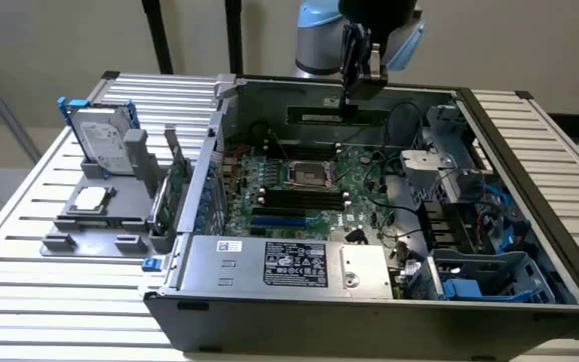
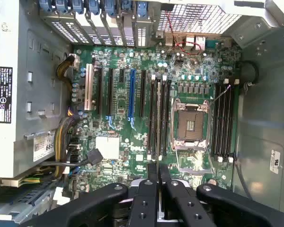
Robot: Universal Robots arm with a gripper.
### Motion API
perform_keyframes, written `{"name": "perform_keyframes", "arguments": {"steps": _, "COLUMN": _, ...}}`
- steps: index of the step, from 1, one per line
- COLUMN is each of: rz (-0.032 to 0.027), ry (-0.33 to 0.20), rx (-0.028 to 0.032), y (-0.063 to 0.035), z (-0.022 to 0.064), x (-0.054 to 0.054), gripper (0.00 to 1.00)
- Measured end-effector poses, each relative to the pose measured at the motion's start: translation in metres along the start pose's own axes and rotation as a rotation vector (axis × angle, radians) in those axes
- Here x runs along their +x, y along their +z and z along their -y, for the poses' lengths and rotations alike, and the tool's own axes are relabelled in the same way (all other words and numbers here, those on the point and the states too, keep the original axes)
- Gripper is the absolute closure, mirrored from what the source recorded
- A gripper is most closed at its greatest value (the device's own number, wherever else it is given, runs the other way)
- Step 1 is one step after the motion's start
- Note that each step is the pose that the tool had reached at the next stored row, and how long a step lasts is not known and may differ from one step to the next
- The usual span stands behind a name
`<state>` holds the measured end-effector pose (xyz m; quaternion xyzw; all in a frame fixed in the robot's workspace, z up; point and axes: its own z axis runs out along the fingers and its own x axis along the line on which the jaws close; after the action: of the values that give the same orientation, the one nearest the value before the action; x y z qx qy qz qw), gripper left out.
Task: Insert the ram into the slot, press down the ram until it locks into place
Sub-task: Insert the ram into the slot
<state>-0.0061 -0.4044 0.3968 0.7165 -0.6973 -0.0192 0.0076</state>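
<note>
We judge this the carrying step: the pincer [image 1: 348, 113] clenches the ram [image 1: 315, 115] above the board [image 1: 362, 172], well apart from the slot [image 2: 153, 123]. Insertion calls for lining its edge along that slot.

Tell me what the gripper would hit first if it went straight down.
Pointing down, the gripper carries the memory stick, which would likely meet the black memory slots beside the processor socket first; exact lineup unclear.
</note>
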Motion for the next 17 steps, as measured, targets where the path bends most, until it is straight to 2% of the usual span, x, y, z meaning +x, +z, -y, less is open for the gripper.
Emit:
{"name": "perform_keyframes", "arguments": {"steps": 13, "rz": -0.0003, "ry": 0.0, "rx": -0.0001, "y": 0.0004, "z": -0.0004, "x": 0.0, "gripper": 0.87}}
{"name": "perform_keyframes", "arguments": {"steps": 17, "rz": -0.0005, "ry": 0.0, "rx": 0.0001, "y": 0.0075, "z": -0.0073, "x": -0.0001, "gripper": 0.87}}
